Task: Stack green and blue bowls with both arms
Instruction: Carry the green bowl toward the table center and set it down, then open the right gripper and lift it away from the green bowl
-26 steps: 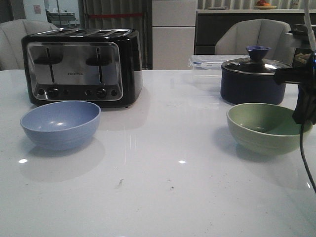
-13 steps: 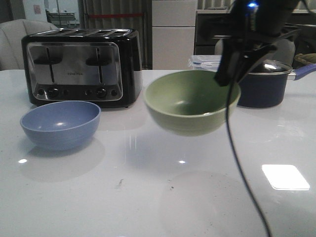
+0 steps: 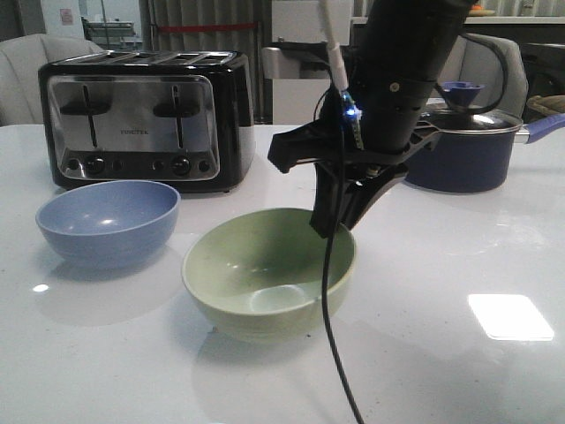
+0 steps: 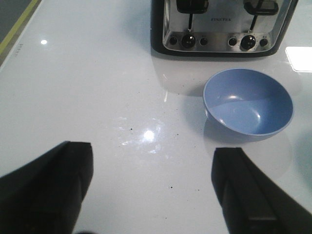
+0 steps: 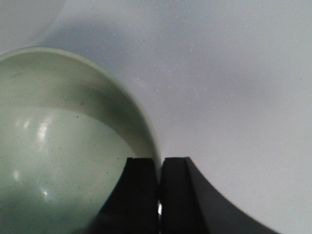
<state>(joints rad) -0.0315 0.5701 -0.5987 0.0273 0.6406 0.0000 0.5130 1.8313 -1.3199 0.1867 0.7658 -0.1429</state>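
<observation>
The pale green bowl (image 3: 269, 274) is at the middle of the white table (image 3: 441, 371), upright, at or just above the surface; I cannot tell which. My right gripper (image 3: 333, 221) is shut on its right rim, one finger inside and one outside, as the right wrist view shows (image 5: 159, 195) with the bowl (image 5: 58, 146) beside it. The blue bowl (image 3: 108, 221) rests on the table to the left, in front of the toaster. My left gripper (image 4: 151, 187) is open and empty above bare table, short of the blue bowl (image 4: 248, 102). The left arm is out of the front view.
A black and silver toaster (image 3: 146, 119) stands at the back left. A dark navy lidded saucepan (image 3: 463, 146) stands at the back right, behind the right arm. A thin black cable (image 3: 334, 353) hangs from the right arm in front of the green bowl.
My right arm took the green bowl from the table's right side, carried it lifted to the left, and has brought it down at the middle, closer to the blue bowl.
</observation>
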